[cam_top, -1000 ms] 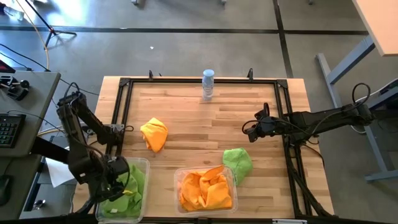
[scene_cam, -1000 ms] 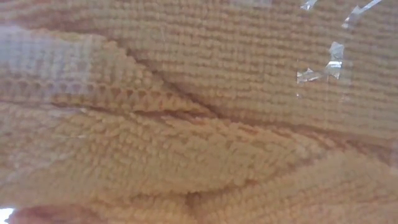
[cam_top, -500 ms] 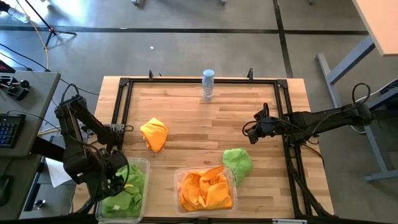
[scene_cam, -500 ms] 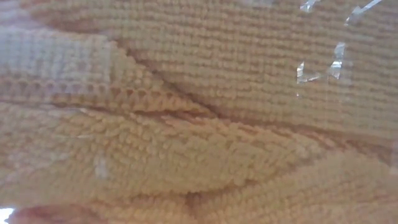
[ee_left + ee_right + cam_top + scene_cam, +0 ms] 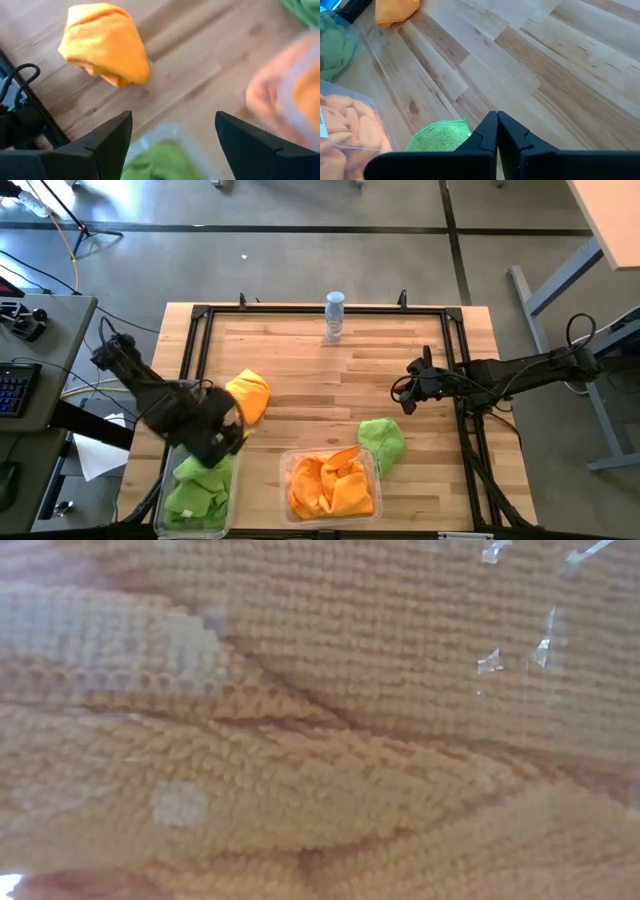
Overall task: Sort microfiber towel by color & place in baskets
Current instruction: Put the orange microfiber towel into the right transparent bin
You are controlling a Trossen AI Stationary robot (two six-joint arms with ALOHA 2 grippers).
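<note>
A loose orange towel point(image 5: 248, 395) point(image 5: 105, 42) lies on the table's left half. My left gripper point(image 5: 230, 430) point(image 5: 172, 117) hangs open and empty just near-left of it, above the far end of the narrow basket point(image 5: 198, 492) that holds green towels point(image 5: 160, 160). The wider basket point(image 5: 331, 485) holds orange towels, which fill the low view point(image 5: 320, 740). A loose green towel point(image 5: 382, 442) point(image 5: 440, 137) leans against that basket's right wall. My right gripper point(image 5: 400, 392) point(image 5: 496, 130) is shut and empty, hovering beyond the green towel.
A small clear bottle point(image 5: 334, 315) stands at the middle of the far edge. A dark metal frame point(image 5: 200, 315) runs along the table's left, far and right sides. Bare wood lies between the orange towel and my right gripper.
My left gripper has risen out of the narrow basket and swung toward the far edge and to the right, ending beside the loose orange towel. The green towels stay in the narrow basket. My right arm has kept still.
</note>
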